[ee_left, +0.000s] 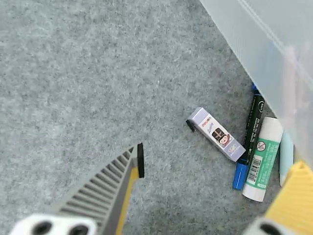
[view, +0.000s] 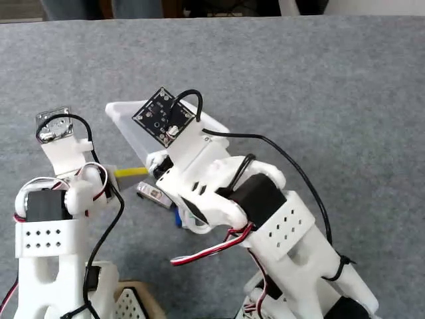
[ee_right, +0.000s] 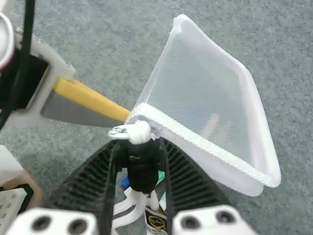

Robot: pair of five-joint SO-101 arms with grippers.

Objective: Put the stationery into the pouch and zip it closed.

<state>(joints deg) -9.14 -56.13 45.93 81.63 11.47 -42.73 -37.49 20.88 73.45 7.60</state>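
Right wrist view has the pouch (ee_right: 210,103), white and see-through, caught at its near corner by the right gripper (ee_right: 139,144). The black jaws are pressed together on the zip end, just under a knotted white pull (ee_right: 131,131). From that corner the pouch reaches away to the far side; whether its zip is open I cannot tell. In the high view it sits left of centre, partly under the right arm's wrist.

The stationery lies on the table outside the pouch, just on its near side. There is a small box (ee_left: 215,133) lying flat. To the right of it a black-and-blue marker (ee_left: 248,147), a white-and-green glue stick (ee_left: 261,156) and a pale blue piece (ee_left: 286,155) lie side by side, the last partly hidden.

The left gripper (ee_left: 219,164) hangs over them with its fingers spread wide and nothing between them. One yellow-edged finger (ee_left: 112,176) is left of the box, the other is by the glue stick. The grey table (view: 345,86) runs all around.
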